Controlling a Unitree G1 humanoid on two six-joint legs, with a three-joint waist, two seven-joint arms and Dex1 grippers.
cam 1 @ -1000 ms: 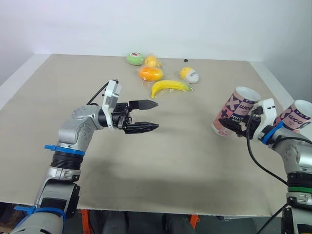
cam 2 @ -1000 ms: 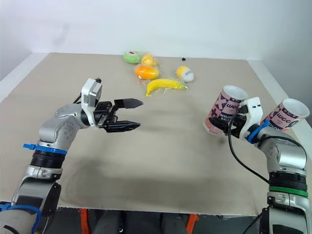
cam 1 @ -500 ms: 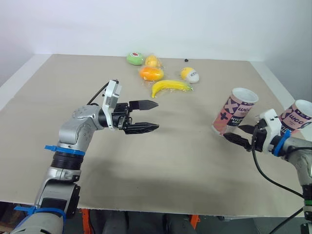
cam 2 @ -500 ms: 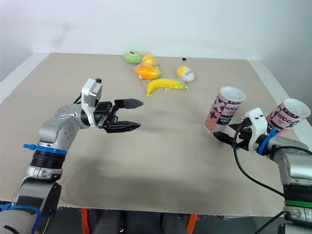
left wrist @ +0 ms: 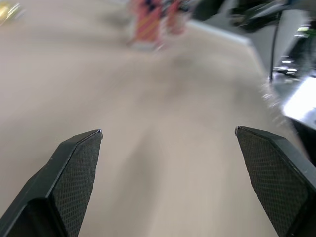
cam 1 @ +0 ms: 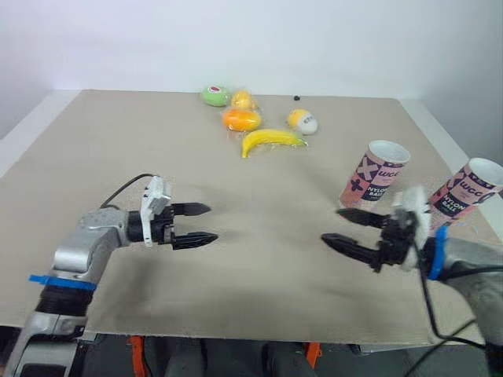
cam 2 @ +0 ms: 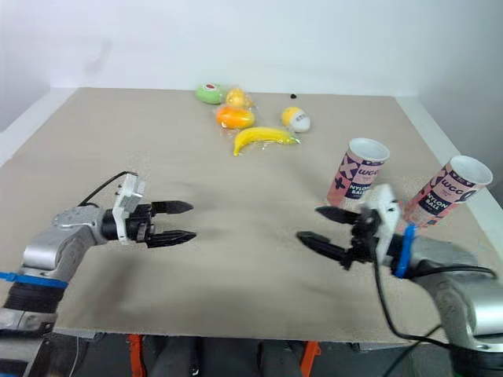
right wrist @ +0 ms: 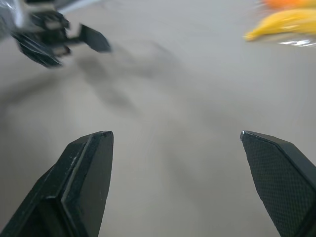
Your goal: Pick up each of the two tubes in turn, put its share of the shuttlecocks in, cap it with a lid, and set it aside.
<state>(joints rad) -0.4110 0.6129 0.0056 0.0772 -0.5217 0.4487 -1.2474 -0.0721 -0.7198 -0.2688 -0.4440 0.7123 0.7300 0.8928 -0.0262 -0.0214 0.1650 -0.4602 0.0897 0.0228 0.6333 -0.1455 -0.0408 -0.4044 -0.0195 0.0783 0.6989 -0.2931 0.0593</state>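
Two pink patterned tubes stand with open tops at the right of the table, one nearer the middle (cam 1: 374,174) and one by the right edge (cam 1: 465,191). My right gripper (cam 1: 331,225) hovers open over bare tabletop, in front and to the left of the nearer tube, touching nothing. At the left, my left gripper (cam 1: 211,222) is also open and empty, low over the table, its fingers pointing right. In the left wrist view the tubes (left wrist: 150,22) appear blurred, far beyond the spread fingers (left wrist: 74,163).
Wrapped fruit lies at the back: a banana (cam 1: 271,141), an orange (cam 1: 241,119), a green ball (cam 1: 214,96) and a yellow-white piece (cam 1: 302,121). The beige table (cam 1: 259,259) ends just right of the tubes. The right wrist view faces the left gripper (right wrist: 54,39).
My right gripper has come off the nearer tube and swung left toward the table's front middle. My left gripper has pulled back and lower. The tube stays standing.
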